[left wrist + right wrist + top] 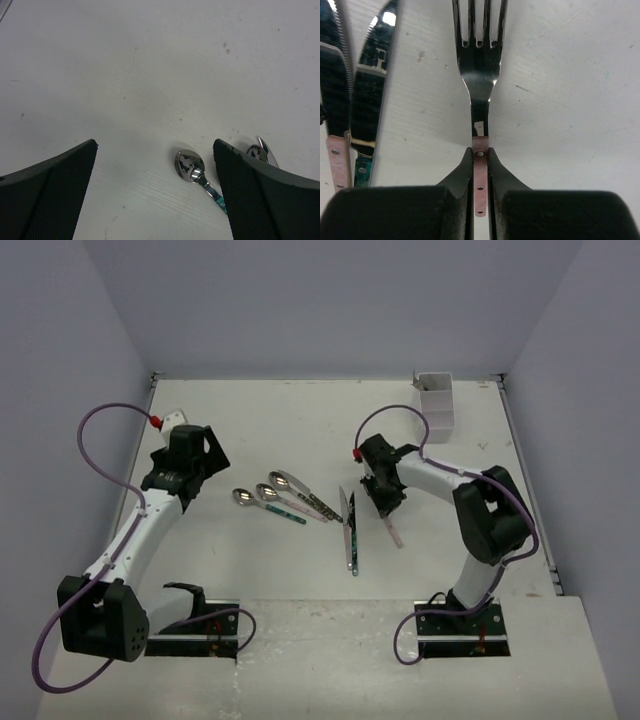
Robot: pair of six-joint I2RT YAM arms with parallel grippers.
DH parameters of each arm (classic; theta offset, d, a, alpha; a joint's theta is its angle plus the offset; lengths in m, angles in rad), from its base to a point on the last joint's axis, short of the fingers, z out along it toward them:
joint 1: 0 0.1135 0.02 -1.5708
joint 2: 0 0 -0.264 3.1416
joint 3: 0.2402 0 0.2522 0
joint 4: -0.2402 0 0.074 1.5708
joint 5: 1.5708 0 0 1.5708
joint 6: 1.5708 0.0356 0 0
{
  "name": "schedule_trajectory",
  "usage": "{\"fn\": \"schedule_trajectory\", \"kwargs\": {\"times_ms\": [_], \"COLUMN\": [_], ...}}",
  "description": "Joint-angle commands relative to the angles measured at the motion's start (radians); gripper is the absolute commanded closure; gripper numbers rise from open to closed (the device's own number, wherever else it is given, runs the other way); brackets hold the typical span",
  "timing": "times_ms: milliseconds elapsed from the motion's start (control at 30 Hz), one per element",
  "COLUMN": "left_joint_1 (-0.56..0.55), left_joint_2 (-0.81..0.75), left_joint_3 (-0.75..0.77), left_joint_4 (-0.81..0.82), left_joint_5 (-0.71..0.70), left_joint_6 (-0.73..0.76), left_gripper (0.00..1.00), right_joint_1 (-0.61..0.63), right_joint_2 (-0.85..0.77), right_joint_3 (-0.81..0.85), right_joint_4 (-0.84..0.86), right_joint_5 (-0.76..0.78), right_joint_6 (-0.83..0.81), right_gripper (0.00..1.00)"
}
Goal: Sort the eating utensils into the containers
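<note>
My right gripper point(385, 503) is shut on the pink handle of a fork point(480, 75), whose tines point away from the wrist camera. The handle end point(393, 531) sticks out behind the fingers. I cannot tell whether the fork is lifted off the table. Two knives point(350, 528) lie just left of it and also show in the right wrist view point(370, 75). Three spoons point(268, 493) lie in a row at centre left. My left gripper point(196, 466) is open and empty, with a teal-handled spoon point(189, 164) between its fingers and nearer the right one. The white holder point(437, 404) stands at the far right.
A second spoon bowl point(258, 151) peeks past my left gripper's right finger. Grey walls enclose the table on three sides. A raised pale strip point(330, 615) holds both arm bases at the near edge.
</note>
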Motion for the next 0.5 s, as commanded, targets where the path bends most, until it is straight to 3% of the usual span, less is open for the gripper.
{"fn": "schedule_trajectory", "kwargs": {"times_ms": [0,133,267,333,467], "left_joint_1": [-0.006,-0.006,-0.006,-0.006,-0.006], "left_joint_2": [0.017,0.038,0.057,0.074,0.114], "left_joint_3": [0.061,0.093,0.11,0.13,0.184], "left_joint_4": [0.006,0.011,0.035,0.043,0.046], "left_joint_5": [-0.025,-0.018,-0.013,-0.008,0.001], "left_joint_6": [-0.004,0.003,0.016,0.025,0.046], "left_gripper": [0.0,0.0,0.0,0.0,0.0], "right_joint_1": [0.004,-0.019,-0.158,-0.265,-0.353], "right_joint_2": [-0.134,-0.29,-0.408,-0.407,-0.272], "right_joint_3": [0.083,0.101,0.048,0.038,0.167], "right_joint_4": [0.075,0.257,0.704,0.944,1.12], "right_joint_5": [-0.026,-0.044,-0.116,-0.179,-0.094], "right_joint_6": [-0.11,-0.239,-0.347,-0.338,-0.374], "right_gripper": [1.0,1.0,1.0,1.0,1.0]}}
